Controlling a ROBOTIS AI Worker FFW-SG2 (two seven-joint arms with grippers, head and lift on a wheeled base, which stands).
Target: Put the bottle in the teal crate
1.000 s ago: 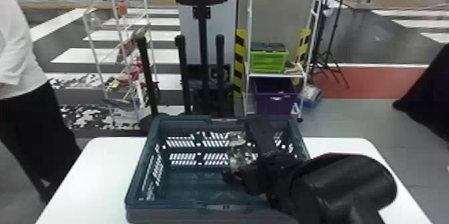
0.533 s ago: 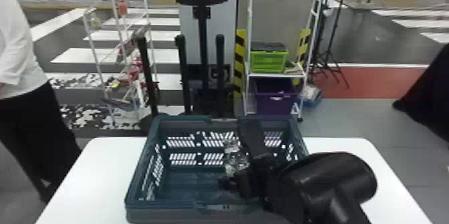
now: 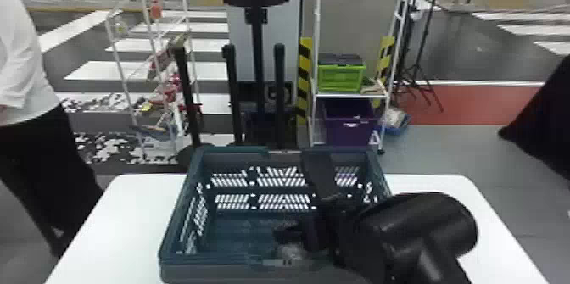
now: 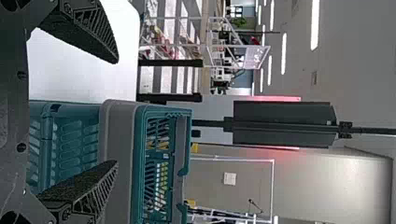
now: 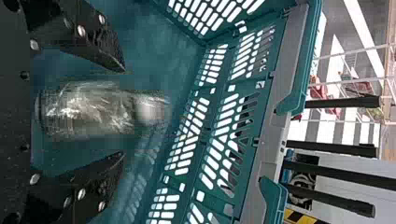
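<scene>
Inside the teal crate [image 3: 174, 219], my right gripper [image 3: 294, 196] stands open over the right part. The clear bottle [image 3: 290, 251] shows low by its lower finger, near the crate's front wall, partly covered by that finger. In the right wrist view, the blurred bottle [image 5: 100, 111] lies between the spread fingers of my right gripper [image 5: 124, 112], with a gap on either side, against the teal crate's interior [image 5: 154, 37]. My left gripper [image 4: 116, 112] is open and holds nothing, with the teal crate [image 4: 140, 121] beyond it in the left wrist view.
The crate stands on a white table [image 3: 123, 207] with bare surface on both sides. Behind are a white rack [image 3: 146, 50], black upright posts [image 3: 278, 92], and a shelf with a green crate [image 3: 341, 77] and a purple bin [image 3: 348, 122].
My right gripper has shifted a little left within the crate. The bottle, seen higher between its fingers before, now shows lower and closer to the crate's front wall.
</scene>
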